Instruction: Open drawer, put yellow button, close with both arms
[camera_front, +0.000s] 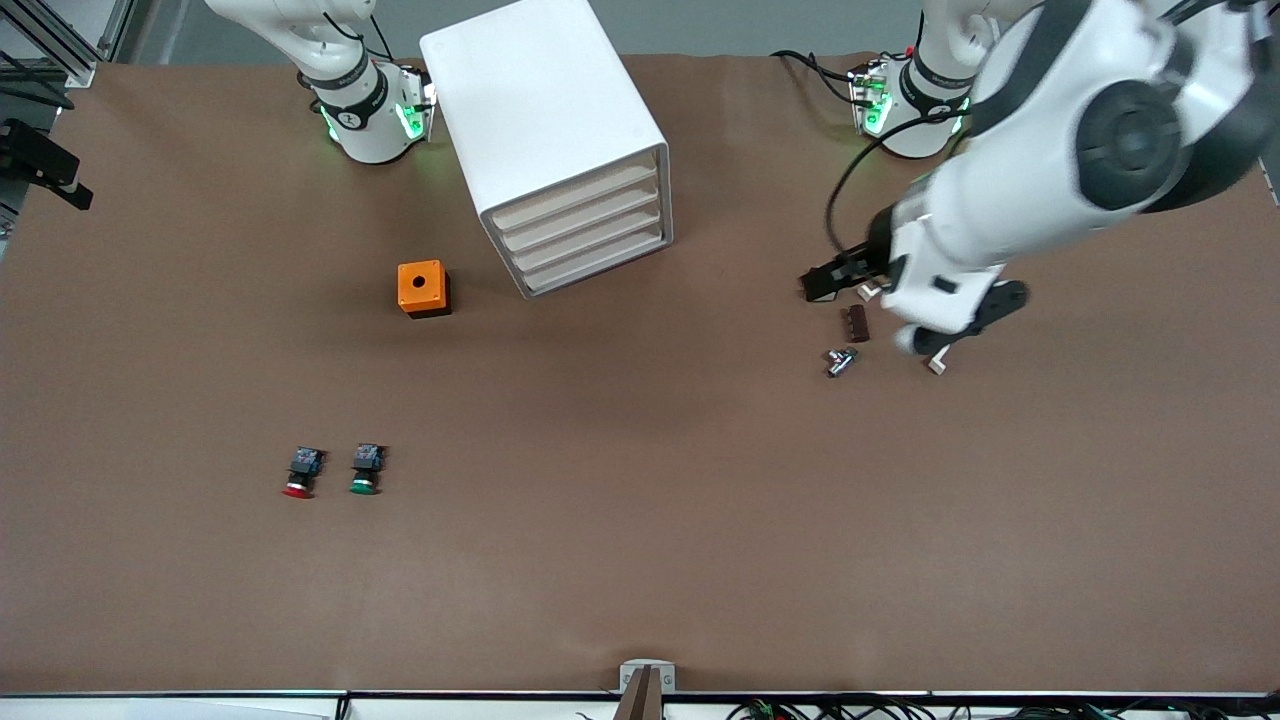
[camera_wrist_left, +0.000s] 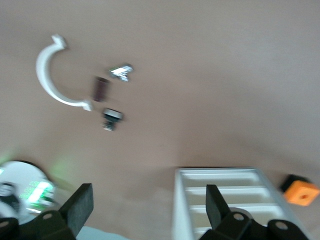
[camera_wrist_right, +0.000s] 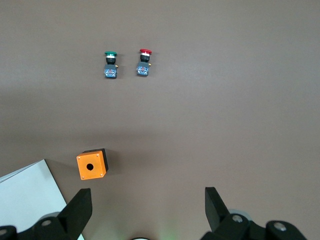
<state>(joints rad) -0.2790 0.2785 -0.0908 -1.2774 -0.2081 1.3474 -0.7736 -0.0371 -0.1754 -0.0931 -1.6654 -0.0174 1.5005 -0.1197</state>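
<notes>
Between the spread, empty fingers (camera_wrist_left: 80, 207) of the left gripper (camera_wrist_left: 145, 210), the table shows a small black button (camera_wrist_left: 111, 119), its cap colour unclear, beside a white curved clip (camera_wrist_left: 47, 75), a brown block (camera_wrist_left: 101, 88) and a metal piece (camera_wrist_left: 121, 72). Beside those fingers the cabinet (camera_front: 545, 120) keeps its top drawer (camera_front: 575, 193) shut. Held high over its base end, the right gripper (camera_wrist_right: 145, 210) waits, fingers (camera_wrist_right: 80, 207) apart and empty

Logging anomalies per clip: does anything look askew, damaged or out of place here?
Nothing looks damaged or spilled. The cabinet sits skewed to the table edges, all drawers shut. The left pincer hangs open over small parts; the right pincer waits open near its base.
</notes>
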